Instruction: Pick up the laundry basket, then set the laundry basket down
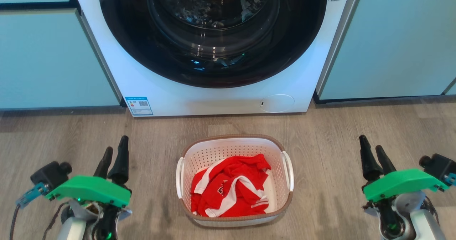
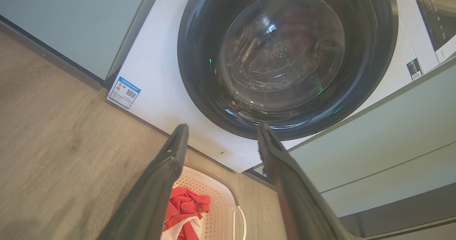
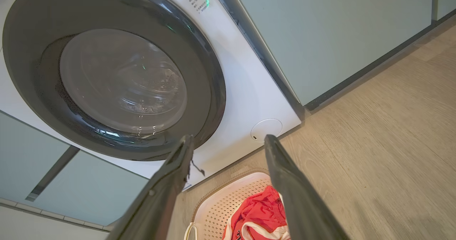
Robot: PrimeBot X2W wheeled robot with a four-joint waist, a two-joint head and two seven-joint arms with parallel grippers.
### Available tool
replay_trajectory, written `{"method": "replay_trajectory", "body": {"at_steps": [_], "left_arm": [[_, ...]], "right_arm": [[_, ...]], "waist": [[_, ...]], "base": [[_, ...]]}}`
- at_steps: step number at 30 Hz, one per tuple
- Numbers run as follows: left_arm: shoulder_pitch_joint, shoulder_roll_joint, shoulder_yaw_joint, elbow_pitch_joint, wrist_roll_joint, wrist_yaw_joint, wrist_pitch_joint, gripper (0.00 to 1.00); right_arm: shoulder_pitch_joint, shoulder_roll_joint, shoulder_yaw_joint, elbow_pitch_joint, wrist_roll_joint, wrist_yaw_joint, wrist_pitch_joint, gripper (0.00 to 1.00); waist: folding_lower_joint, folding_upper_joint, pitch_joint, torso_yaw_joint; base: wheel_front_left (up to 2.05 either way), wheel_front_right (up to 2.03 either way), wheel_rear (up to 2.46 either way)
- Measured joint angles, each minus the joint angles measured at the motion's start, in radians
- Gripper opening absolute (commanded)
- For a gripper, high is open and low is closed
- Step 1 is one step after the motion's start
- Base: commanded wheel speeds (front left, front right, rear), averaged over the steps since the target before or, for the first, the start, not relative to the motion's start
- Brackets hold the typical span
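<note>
Locate the laundry basket (image 1: 221, 152) on the wood floor (image 1: 331, 133), directly in front of the washing machine (image 1: 213, 99) and between your two arms. It holds a red-and-white garment (image 1: 231, 190). Your left gripper (image 1: 116, 144) and right gripper (image 1: 370, 142) hang well apart from the basket, each with fingers spread and nothing between them.

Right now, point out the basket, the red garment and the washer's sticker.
basket (image 1: 228, 151): head view, far inner wall.
red garment (image 1: 231, 190): head view, middle of the cloth.
sticker (image 1: 139, 106): head view, centre of the label.
</note>
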Motion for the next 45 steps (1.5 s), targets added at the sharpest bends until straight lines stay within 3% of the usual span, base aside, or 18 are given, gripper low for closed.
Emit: {"method": "replay_trajectory", "body": {"at_steps": [14,27,45], "left_arm": [[0.000,0.032,-0.060,-0.008,0.162,0.027,-0.033,1.00],[0.000,0.063,-0.107,-0.033,0.315,0.077,-0.043,1.00],[0.001,0.091,-0.152,-0.053,0.473,0.147,-0.053,1.00]], "right_arm": [[-0.019,-0.008,0.037,0.002,-0.181,0.000,-0.037,1.00],[-0.021,-0.021,0.078,0.009,-0.371,0.000,-0.073,1.00],[-0.038,-0.024,0.112,0.036,-0.541,0.000,-0.115,1.00]], "waist": [[0.0000,0.0000,-0.002,-0.005],[0.0000,0.0000,-0.002,-0.011],[0.0000,0.0000,-0.003,-0.018]], "base": [[0.00,0.00,0.00],[0.00,0.00,0.00],[0.00,0.00,0.00]]}}
